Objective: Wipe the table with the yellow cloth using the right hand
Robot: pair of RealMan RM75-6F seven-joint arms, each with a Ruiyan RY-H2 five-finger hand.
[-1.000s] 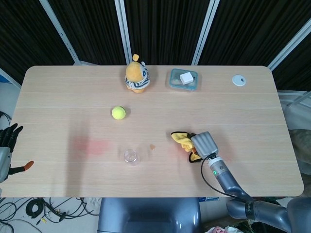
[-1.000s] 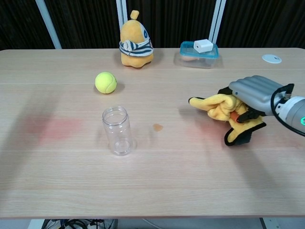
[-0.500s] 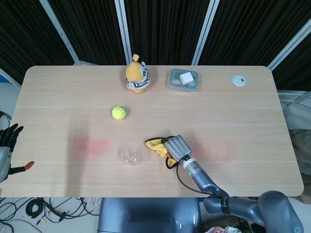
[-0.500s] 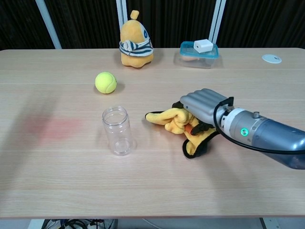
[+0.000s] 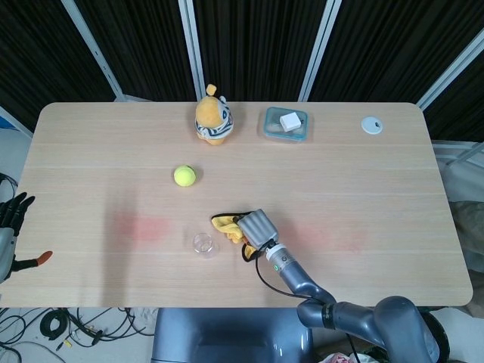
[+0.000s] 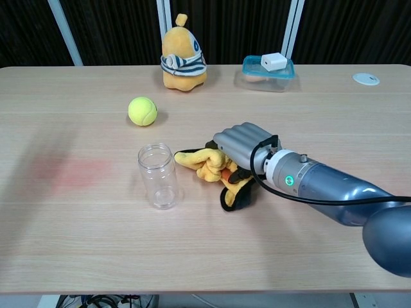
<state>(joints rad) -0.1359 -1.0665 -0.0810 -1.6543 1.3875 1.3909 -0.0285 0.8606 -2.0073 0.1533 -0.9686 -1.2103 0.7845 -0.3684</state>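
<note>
The grey, ribbed fingers (image 6: 239, 136) of the right hand (image 6: 247, 146) are curling down over the yellow cloth (image 6: 209, 165), gripping its bunched, soft folds and pressing them against the table (image 6: 205, 256); in the head view the same hand (image 5: 258, 225) is covering most of the cloth (image 5: 226, 224), with only a crumpled yellow edge showing to the left. The cloth is lying rumpled near the middle of the table, with a darker black-edged flap trailing toward the front edge, and its leading tip is sitting just beside the clear plastic jar (image 6: 158, 176), though the pictures do not show whether they are touching. The jar is standing upright, open-topped, transparent and cylindrical. Behind the hand, a smooth grey wrist with a small green light is running into the rounded metallic forearm toward the lower right. Further back, a fuzzy yellow-green tennis ball (image 6: 142, 111) is resting well apart from the cloth, and a plump orange plush toy (image 6: 182, 55) with a striped band is sitting near the far edge, beside a shallow clear container (image 6: 268, 69) with a blue rim holding a small white block. A small white round disc (image 6: 366, 79) is lying at the far right. The table is pale wood-grained, with faint reddish smudges on its left part. The left hand (image 5: 9, 219), dark and slender, is hanging off the table's left edge with its fingers apart, holding nothing.
</note>
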